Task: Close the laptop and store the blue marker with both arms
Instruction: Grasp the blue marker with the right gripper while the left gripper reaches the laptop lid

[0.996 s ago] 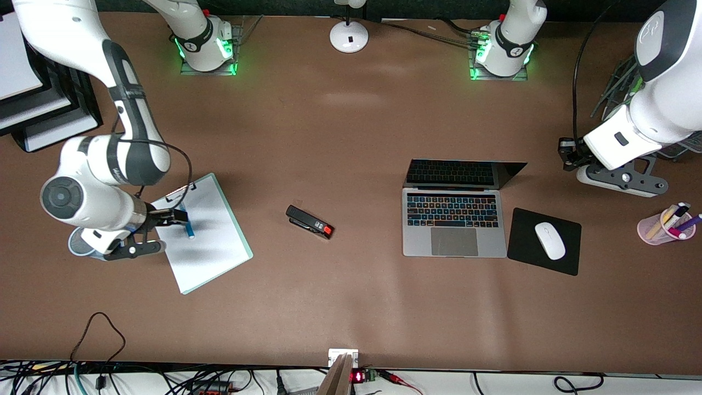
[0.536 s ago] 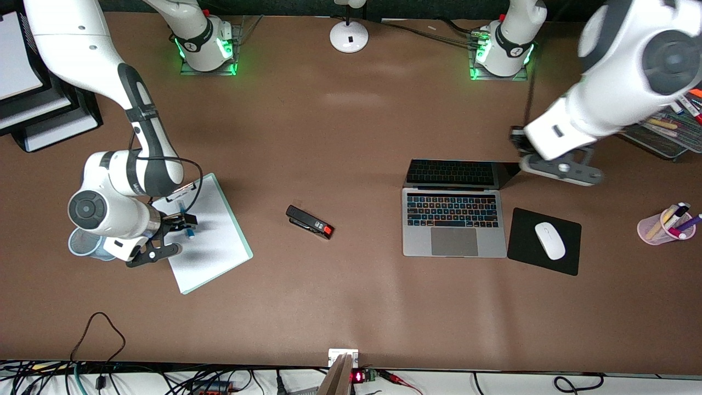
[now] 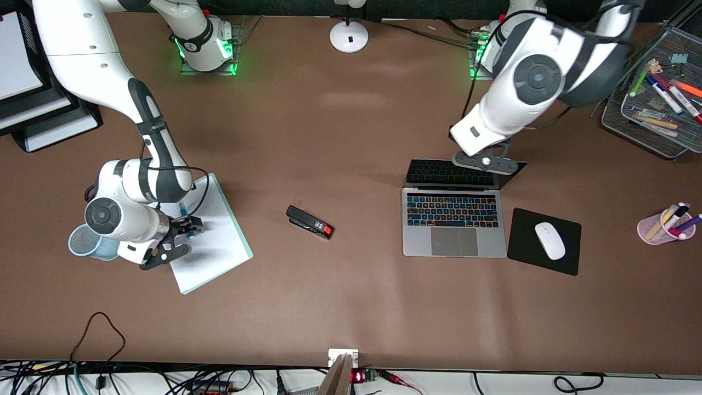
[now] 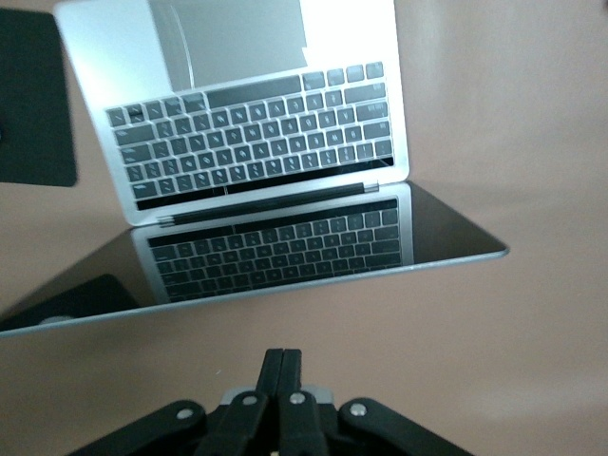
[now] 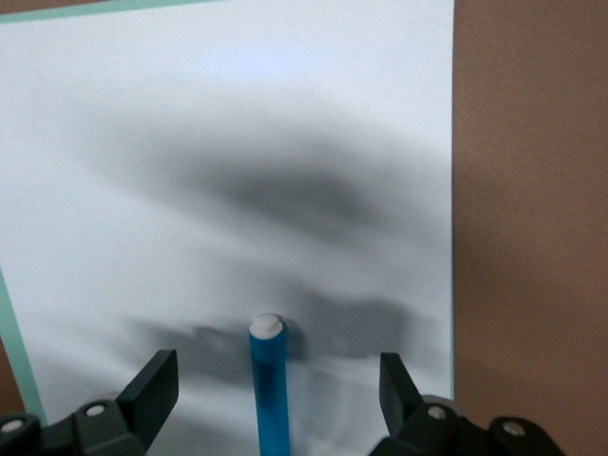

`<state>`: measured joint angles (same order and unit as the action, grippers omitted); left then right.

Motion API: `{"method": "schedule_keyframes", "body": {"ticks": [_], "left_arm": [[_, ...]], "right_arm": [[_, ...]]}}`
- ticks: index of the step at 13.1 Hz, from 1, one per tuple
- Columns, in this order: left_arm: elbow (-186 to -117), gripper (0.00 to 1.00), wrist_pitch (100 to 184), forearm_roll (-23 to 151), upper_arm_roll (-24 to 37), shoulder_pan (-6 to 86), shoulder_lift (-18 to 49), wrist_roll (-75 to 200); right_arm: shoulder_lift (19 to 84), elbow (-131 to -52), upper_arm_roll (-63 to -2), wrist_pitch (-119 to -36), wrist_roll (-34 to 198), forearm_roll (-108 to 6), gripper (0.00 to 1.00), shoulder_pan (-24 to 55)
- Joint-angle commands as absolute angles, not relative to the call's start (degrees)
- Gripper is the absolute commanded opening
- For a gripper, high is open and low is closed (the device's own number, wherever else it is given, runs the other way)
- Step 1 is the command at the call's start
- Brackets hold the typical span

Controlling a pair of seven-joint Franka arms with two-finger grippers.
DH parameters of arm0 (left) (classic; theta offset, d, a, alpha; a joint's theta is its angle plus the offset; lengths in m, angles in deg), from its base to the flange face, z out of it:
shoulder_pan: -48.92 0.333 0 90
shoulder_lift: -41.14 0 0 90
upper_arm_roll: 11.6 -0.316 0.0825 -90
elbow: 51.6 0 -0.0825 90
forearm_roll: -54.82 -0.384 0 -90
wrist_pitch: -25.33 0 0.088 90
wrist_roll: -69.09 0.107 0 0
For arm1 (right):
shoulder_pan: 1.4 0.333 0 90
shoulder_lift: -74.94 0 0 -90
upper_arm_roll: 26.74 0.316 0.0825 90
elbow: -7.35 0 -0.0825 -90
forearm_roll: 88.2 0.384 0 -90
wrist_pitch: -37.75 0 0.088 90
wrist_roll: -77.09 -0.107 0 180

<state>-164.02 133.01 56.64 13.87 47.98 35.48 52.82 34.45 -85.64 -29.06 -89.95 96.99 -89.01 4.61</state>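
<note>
Tabletop (image 3: 340,137): brown surface that carries everything.
Left arm (image 3: 526,82): reaches from its base over the laptop's upright screen.
Right arm (image 3: 126,181): bent down over the clipboard, toward its own end of the tabletop.
Laptop (image 3: 454,222): open, screen raised; keyboard mirrored in the dark screen (image 4: 285,252) in the left wrist view.
Clipboard (image 3: 211,241): white sheet with green edging, lying flat beside the mesh cup (image 3: 82,241).
Mouse pad (image 3: 543,241): black, just beside the laptop, with a white mouse (image 3: 549,240) on it.
Stapler (image 3: 310,221): black with a red end, between clipboard and laptop.
Left end effector (image 4: 282,366): over the top edge of the screen, fingers pressed together with nothing between them.
Right end effector (image 5: 271,380): low over the paper, fingers spread wide, straddling the marker without touching it.
Blue marker (image 5: 269,380): lying on the clipboard's white sheet, whitish end pointing away from the wrist.
</note>
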Motion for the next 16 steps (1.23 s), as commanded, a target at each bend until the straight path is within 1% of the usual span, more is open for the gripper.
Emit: {"method": "schedule_keyframes", "body": {"ticks": [1,3,4,6,8,11,12,13,15,16], "left_arm": [[-174.4,0.02,141.9,57.5,15.6,48.9,40.3,51.5],[-178.4,0.02,148.3,57.3,15.6,49.3,40.0,51.5],[-179.1,0.02,149.7,57.0,15.5,49.3,39.6,51.5],[-179.1,0.02,153.5,56.1,15.2,50.5,38.2,51.9],[-179.0,0.03,160.1,51.9,15.3,52.4,36.3,52.0],[-178.2,0.03,170.9,51.6,15.1,54.1,31.7,52.5],[-177.5,0.03,173.7,49.6,15.1,54.2,30.1,52.6],[-175.7,0.03,174.4,46.1,15.1,54.2,28.3,52.3],[-170.0,0.03,174.4,40.3,14.1,54.3,23.9,52.0],[-167.9,0.03,174.4,39.5,13.9,54.3,21.9,52.0]], "right_arm": [[33.4,-85.1,-29.0,-90.4,99.1,-88.9,0.73,4.1],[33.3,-85.1,-28.9,-91.0,99.1,-88.8,0.68,4.1],[32.9,-85.1,-28.9,-91.3,99.1,-88.8,0.66,4.3],[32.9,-85.0,-28.9,-91.3,99.0,-88.8,0.59,4.3],[32.9,-85.0,-28.9,-91.3,98.9,-88.8,0.54,4.3],[32.8,-85.0,-28.9,-91.3,98.3,-88.8,0.51,4.7],[32.8,-85.0,-28.9,-91.3,98.2,-88.8,0.51,4.7],[32.8,-85.0,-29.0,-91.3,98.2,-88.8,0.51,4.7],[32.7,-85.0,-28.9,-91.3,98.2,-88.8,0.44,4.8],[32.6,-85.0,-29.0,-91.3,98.2,-88.8,0.43,4.8]]}}
